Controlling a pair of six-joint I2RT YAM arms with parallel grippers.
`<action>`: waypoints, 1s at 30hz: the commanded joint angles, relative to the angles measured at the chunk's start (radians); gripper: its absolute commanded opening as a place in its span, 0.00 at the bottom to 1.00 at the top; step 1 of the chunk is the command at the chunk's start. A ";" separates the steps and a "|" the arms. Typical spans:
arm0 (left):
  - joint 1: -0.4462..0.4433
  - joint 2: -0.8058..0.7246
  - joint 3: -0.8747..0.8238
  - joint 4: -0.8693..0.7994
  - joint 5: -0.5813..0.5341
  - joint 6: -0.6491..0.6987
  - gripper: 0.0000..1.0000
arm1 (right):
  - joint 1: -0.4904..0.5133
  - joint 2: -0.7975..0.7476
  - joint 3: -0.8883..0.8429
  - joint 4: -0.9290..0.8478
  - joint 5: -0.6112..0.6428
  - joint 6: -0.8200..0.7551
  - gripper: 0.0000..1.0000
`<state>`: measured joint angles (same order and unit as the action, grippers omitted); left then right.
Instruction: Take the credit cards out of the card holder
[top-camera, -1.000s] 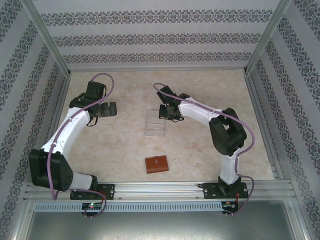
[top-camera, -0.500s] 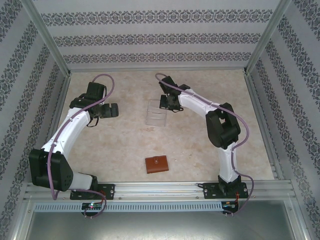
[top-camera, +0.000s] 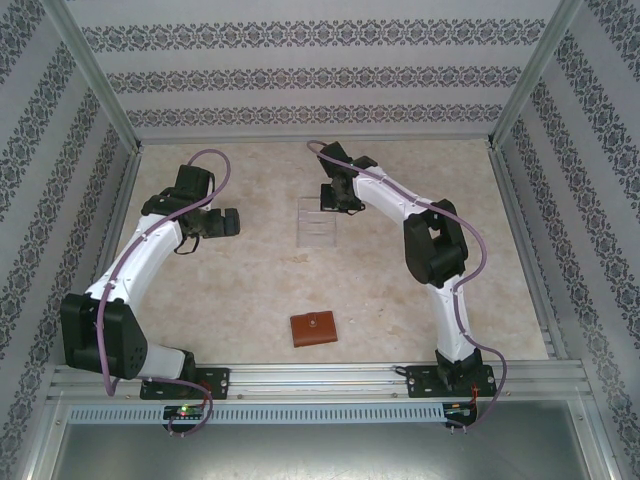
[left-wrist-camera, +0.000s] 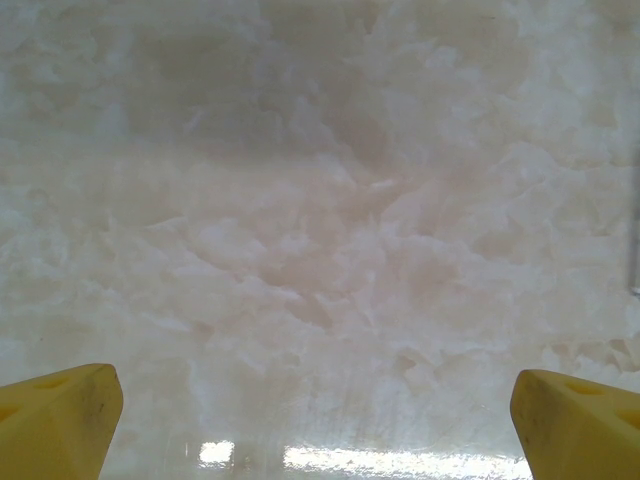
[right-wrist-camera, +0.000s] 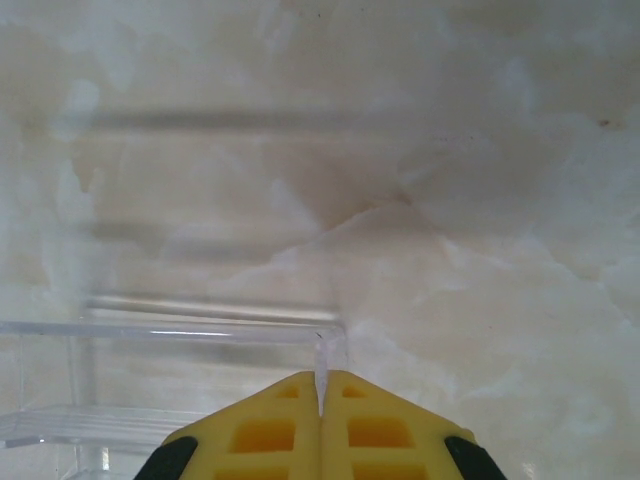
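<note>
Right tool (right-wrist-camera: 320, 380) closed at corner of clear rack (top-camera: 320, 224) (pinch unclear); left tool (left-wrist-camera: 318, 415) wide open. You risk shoving the rack; card holder (top-camera: 313, 328) lies shut, lower centre.

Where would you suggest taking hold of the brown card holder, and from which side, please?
The card holder lies flat and closed on the table, with its snap tab facing up. I would probably come straight down from above, with the jaws straddling its shorter span across the two long edges, near the middle. Lying so flat, it offers little to grip from the side.
</note>
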<state>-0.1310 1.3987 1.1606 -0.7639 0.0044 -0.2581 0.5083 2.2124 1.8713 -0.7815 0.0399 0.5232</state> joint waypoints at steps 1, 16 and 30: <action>-0.007 0.007 -0.001 -0.038 0.008 0.008 1.00 | 0.013 0.007 0.037 -0.079 0.055 -0.025 0.03; -0.014 0.011 0.006 -0.067 0.041 0.005 0.99 | 0.022 -0.119 -0.024 -0.055 0.104 -0.021 0.22; -0.331 0.044 -0.051 -0.042 0.102 0.069 0.95 | -0.027 -0.423 -0.351 -0.020 0.022 -0.050 0.35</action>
<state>-0.3935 1.4185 1.1328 -0.7937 0.0917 -0.2279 0.5106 1.8385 1.5856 -0.8078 0.0849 0.4820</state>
